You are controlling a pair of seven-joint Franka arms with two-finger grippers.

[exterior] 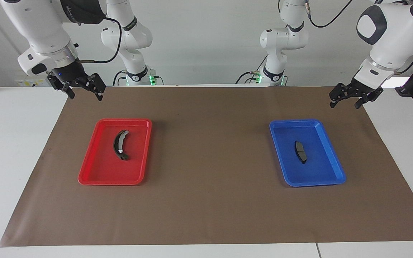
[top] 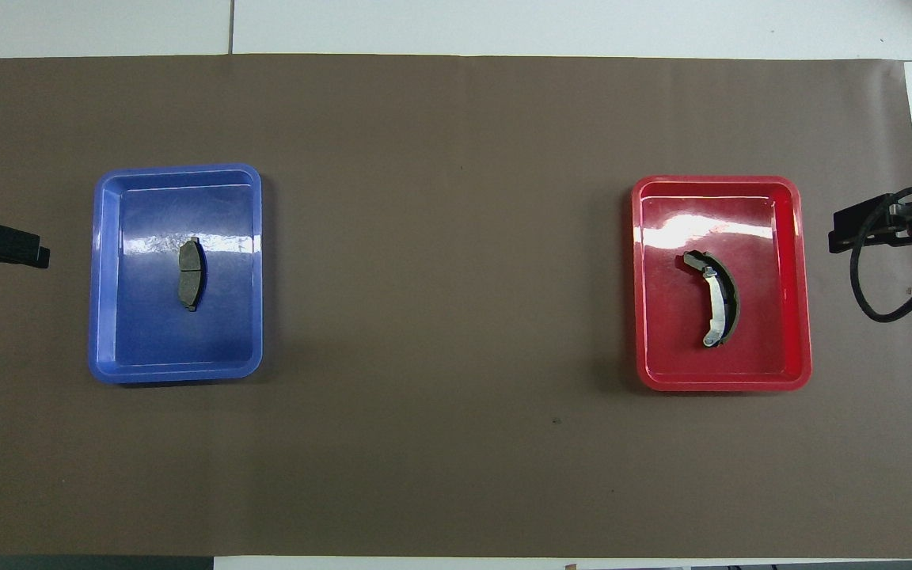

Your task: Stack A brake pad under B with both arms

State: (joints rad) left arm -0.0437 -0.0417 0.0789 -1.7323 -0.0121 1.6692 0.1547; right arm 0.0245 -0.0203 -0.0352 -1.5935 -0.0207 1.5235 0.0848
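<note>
You are seeing B [exterior: 120, 144] lying in the red tray [exterior: 95, 175], the A brake pad [exterior: 300, 151] lying in the blue tray [exterior: 330, 177]; left gripper [exterior: 346, 102] and right gripper [exterior: 84, 93] are hanging released above the desk's [exterior: 206, 215] ends.

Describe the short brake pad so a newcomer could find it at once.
On the brown mat lie two trays; look in the blue tray, toward the left arm's end. The brake pad lies alone there: short, flat, dark grey, centre-grooved, unlike the long silver-webbed crescent shoe in the red tray.
</note>
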